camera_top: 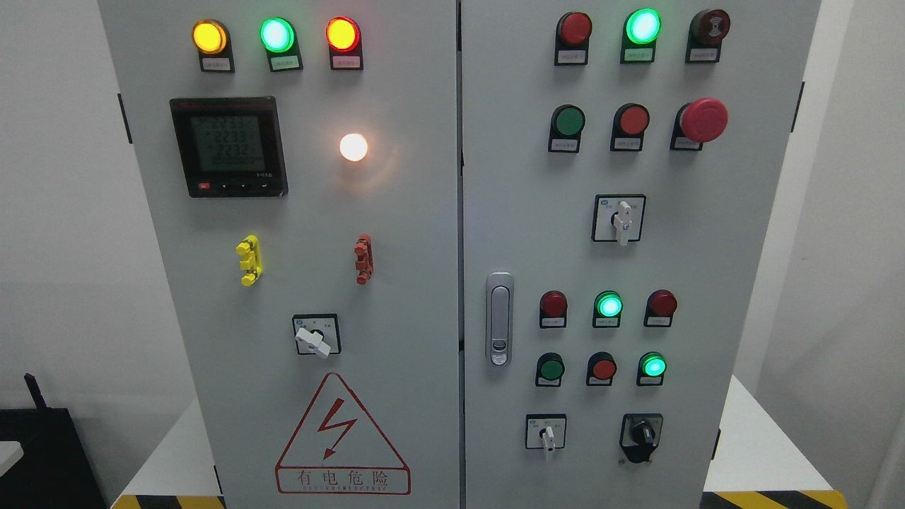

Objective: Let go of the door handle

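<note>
Since neither hand nor any part of either arm shows in the head view, the state of the fingers cannot be told from here; all that can be said is that nothing is grasping the door handle (499, 319). That handle, a silver swing latch with a keyhole at its lower end, lies flat and upright in its recess at the left edge of the right cabinet door (601, 254), just beside the centre seam (460, 283) where the two doors meet. Both doors look shut and flush, the seam narrow and even from top to bottom. On that evidence I judge the release still to be done: the handle is latched and folded in, and the right hand has yet to reach and release it. Further out, the left cabinet door (304, 233) carries a lit digital meter (228, 146) and a red electric-hazard triangle (342, 437), and indicator lamps glow on both doors. The cabinet stands on a white base with yellow-black hazard striping (771, 499) at its front edge.
</note>
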